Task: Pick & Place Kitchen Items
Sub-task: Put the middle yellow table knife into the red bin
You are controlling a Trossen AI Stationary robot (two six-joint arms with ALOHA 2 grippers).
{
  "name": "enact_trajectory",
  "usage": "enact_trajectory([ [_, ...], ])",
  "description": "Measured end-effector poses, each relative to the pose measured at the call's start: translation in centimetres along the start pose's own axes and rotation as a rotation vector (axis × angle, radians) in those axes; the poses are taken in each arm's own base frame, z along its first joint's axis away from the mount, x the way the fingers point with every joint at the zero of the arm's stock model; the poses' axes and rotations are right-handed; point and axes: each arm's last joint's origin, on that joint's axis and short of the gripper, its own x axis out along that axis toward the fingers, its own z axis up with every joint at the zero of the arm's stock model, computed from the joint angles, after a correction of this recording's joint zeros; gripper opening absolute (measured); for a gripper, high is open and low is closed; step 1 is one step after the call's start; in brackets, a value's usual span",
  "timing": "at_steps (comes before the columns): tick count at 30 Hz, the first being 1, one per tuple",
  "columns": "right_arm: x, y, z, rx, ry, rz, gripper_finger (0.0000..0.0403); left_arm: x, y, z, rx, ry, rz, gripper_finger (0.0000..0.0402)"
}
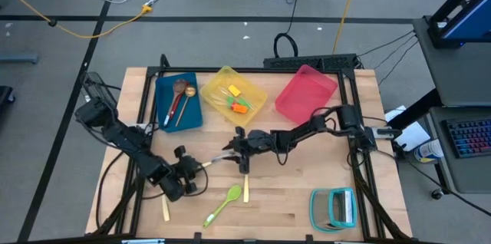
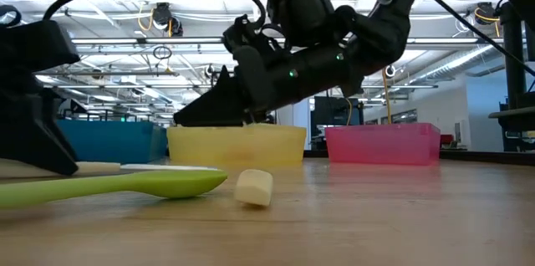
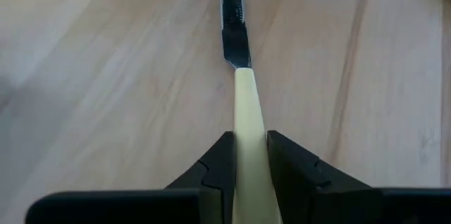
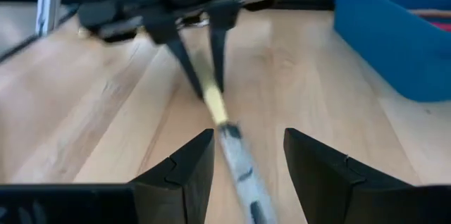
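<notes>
Left side: left gripper (image 1: 201,166) sits low over the front-left of the light wooden table (image 1: 307,198), its fingers (image 3: 215,175) pressed on the handle of a cream-handled steel knife (image 1: 217,159); the blade points toward the right arm. Whether that grip is firm or easing off cannot be told. A small cream-handled piece (image 1: 165,211) lies near the front edge.

Behind, the blue plastic bin (image 1: 177,103) already holds spoons; the yellow plastic bin (image 1: 232,93) holds small orange, yellow and green spatulas.

Centre: right gripper (image 1: 238,146) has its fingers apart, straddling the knife's blade end, not closed on it. A lime-green plastic spoon (image 1: 222,204) and another cream-handled utensil (image 1: 246,191) remain loose on the boards.

Right: pink plastic bin (image 1: 305,93) appears empty.

Assessment: partly done; at least four items unplaced
</notes>
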Motion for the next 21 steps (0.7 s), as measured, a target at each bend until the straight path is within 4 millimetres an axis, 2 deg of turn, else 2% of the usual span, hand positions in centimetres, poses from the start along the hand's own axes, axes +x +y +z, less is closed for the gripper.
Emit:
enact_trajectory([
  [7, -0.1, -1.4, 0.0, 0.195, 0.004, -0.025, 0.0164, 0.6, 0.2, 0.9, 0.109, -0.038, 0.014, 0.0075],
  [11, -0.2, -1.8, -0.8, 0.306, 0.088, -0.018, 0.0164, 0.8, 0.4, 1.2, 0.135, -0.043, 0.031, 0.0075],
  [21, -0.3, -2.2, -1.0, 0.386, 0.117, 0.007, 0.0164, 1.0, 0.3, 1.9, 0.223, -0.123, 0.073, 0.0076],
])
